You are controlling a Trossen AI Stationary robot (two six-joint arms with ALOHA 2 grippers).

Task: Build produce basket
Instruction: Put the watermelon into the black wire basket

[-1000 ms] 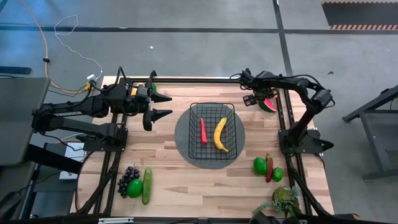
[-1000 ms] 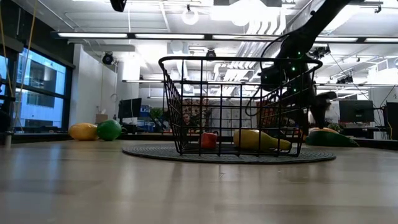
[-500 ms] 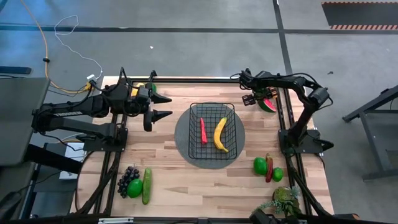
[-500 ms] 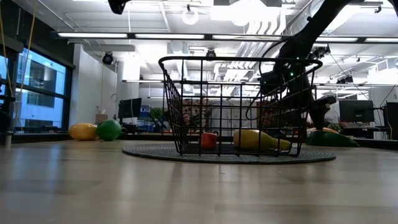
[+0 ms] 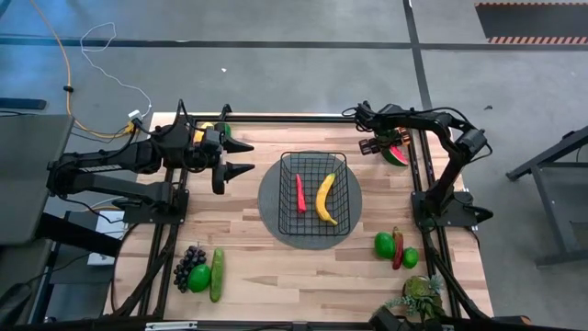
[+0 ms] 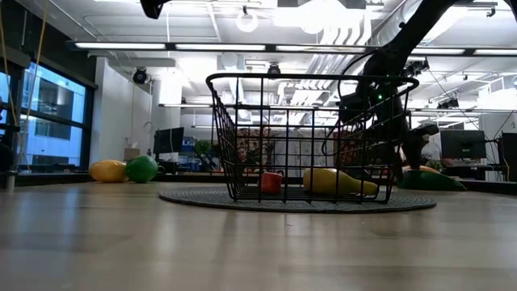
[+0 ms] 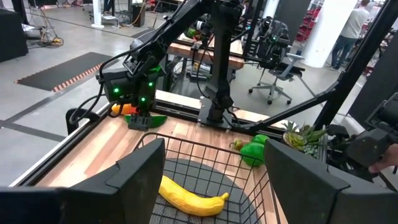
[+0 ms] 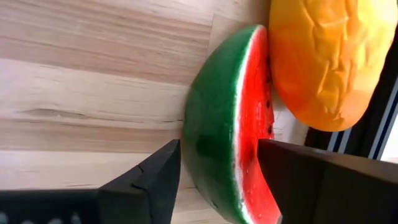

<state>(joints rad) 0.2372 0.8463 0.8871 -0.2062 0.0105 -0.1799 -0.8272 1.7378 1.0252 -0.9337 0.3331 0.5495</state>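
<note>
The right gripper (image 8: 214, 177) hangs low over the watermelon (image 8: 227, 124) at the table's far right corner, fingers apart astride it for a clean grab, while the basket (image 5: 314, 192) waits mid-table and the left gripper (image 5: 241, 156), also open, idles beside it.

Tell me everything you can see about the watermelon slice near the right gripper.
The watermelon slice is a glossy, plastic-looking wedge with a green rind, a thin white band and red flesh dotted with dark seeds. It lies on the wooden table at the far right corner, outside the basket. An orange fruit presses against its red face. The right gripper is over it, open jaws straddling it.
</note>
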